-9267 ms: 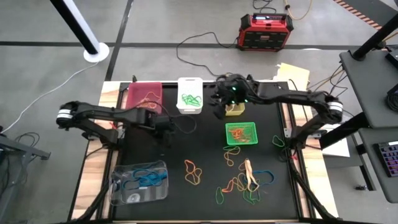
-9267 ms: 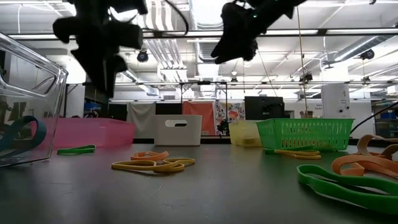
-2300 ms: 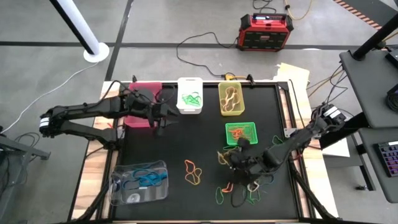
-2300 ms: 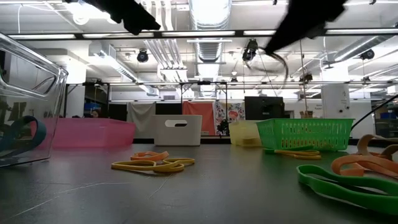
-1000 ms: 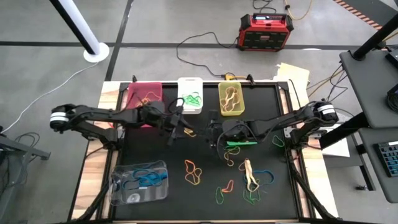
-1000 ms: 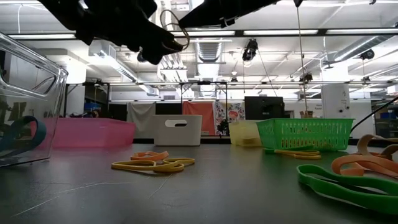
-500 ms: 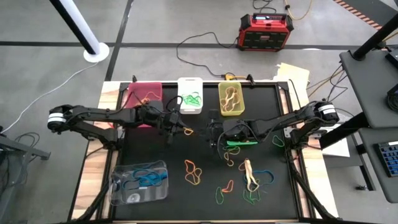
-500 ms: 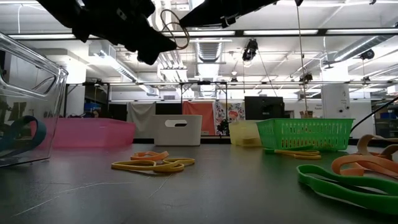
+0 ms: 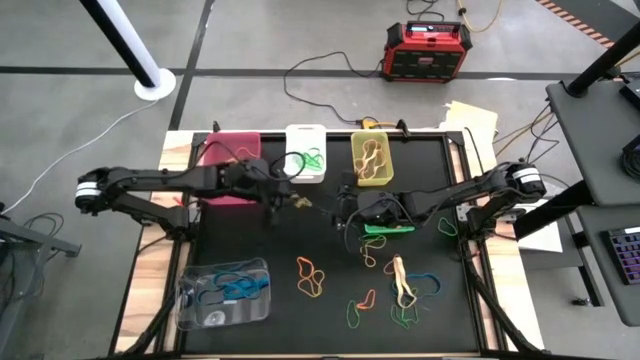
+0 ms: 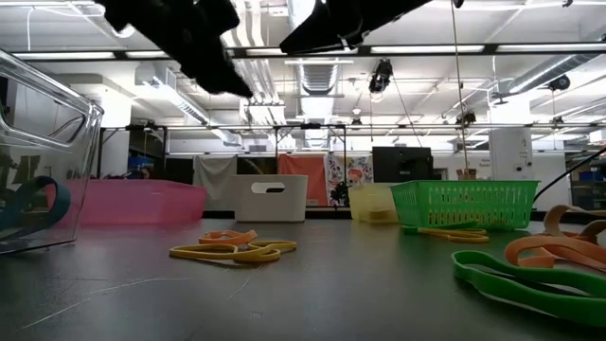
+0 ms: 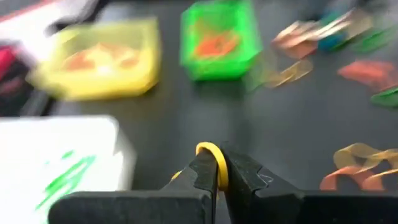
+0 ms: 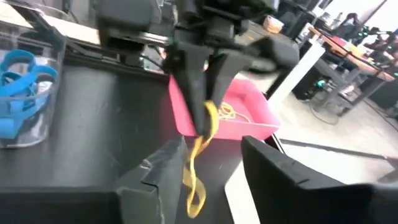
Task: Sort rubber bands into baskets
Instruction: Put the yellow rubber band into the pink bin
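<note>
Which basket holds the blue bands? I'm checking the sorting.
The clear basket at the table's near-left corner, apart from the back row; blue bands lie inside. The others hold green, yellow or orange.

1. We see two dark, slender jointed arms; each carries a white band near its shoulder, at 9 o'clock and 3 o'clock of the table.
2. The left gripper [image 11: 216, 180] has black fingers with toothed inner edges.
3. The right gripper [image 12: 208, 171] has broad, flat black fingers.
</note>
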`<state>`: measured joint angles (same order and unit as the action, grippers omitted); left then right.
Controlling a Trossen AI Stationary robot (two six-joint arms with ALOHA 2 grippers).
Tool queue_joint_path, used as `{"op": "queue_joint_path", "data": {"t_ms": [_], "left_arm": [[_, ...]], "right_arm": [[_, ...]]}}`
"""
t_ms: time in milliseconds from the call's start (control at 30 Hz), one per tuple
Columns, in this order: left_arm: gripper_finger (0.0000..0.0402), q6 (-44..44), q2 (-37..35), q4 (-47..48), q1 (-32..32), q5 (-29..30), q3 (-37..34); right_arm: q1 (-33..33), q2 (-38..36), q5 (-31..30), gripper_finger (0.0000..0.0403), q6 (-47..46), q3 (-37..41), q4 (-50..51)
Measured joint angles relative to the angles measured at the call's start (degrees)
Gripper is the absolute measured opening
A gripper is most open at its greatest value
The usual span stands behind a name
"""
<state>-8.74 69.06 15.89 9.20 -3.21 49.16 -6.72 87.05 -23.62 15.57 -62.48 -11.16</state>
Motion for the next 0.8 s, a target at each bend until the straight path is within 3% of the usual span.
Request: {"op": "queue_joint_path", "data": {"t_ms": [167,333,567,800], "left_arm": [[0.0000,-1.2,0.0,19.9,1.5,16.5,7.7],[0.0000,-1.6,-0.5,32.9,5.6,26.0,12.8],[0.0000,-1.2,-0.6,44.5,15.2,28.2,14.2],[0.0000,-0.9,-0.2,46.4,25.2,28.2,11.6]], "right_arm": [[0.0,0.0,-3.6,0.0172,-0.1,0.0,1.9],[0.0,0.0,-3.6,0.0172,-0.7,0.0,2.0],[0.0,0.0,-3.6,0.0167,-0.7,0.0,2.2],[0.0,0.0,-3.6,0.0167,-1.7,0.0,3.7]]}}
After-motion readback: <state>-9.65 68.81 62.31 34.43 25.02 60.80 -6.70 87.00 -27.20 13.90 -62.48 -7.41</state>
